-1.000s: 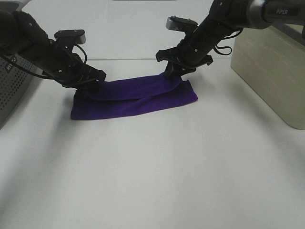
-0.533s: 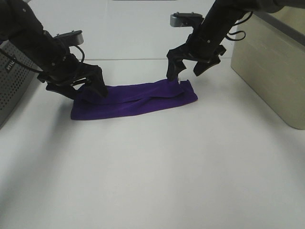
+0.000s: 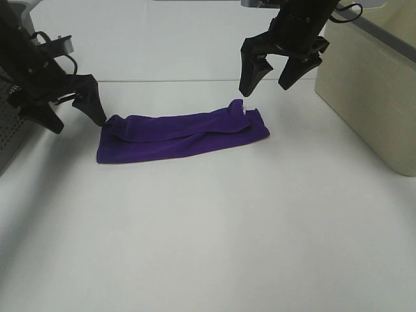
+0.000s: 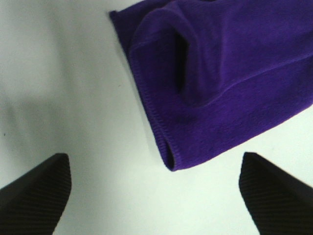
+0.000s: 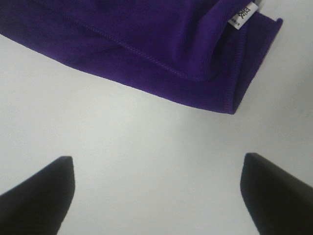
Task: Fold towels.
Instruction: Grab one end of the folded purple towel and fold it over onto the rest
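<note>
The deep purple towel (image 3: 182,134) lies on the white table, folded into a long strip. Its small white tag (image 3: 242,104) shows at the right end. My left gripper (image 3: 77,118) is open and empty, lifted just off the towel's left end. My right gripper (image 3: 268,79) is open and empty, raised above the towel's right end. The left wrist view shows the towel's left end (image 4: 220,83) between the open fingertips (image 4: 34,191). The right wrist view shows the right end (image 5: 161,44) with the tag (image 5: 243,17).
A beige box (image 3: 370,91) stands at the right edge of the table. A grey perforated case (image 3: 13,130) stands at the left edge. White table surface (image 3: 214,227) spreads in front of the towel.
Both grippers have let go of the towel, opened and pulled up and outward. The towel's folded upper layer has dropped but is still rumpled.
</note>
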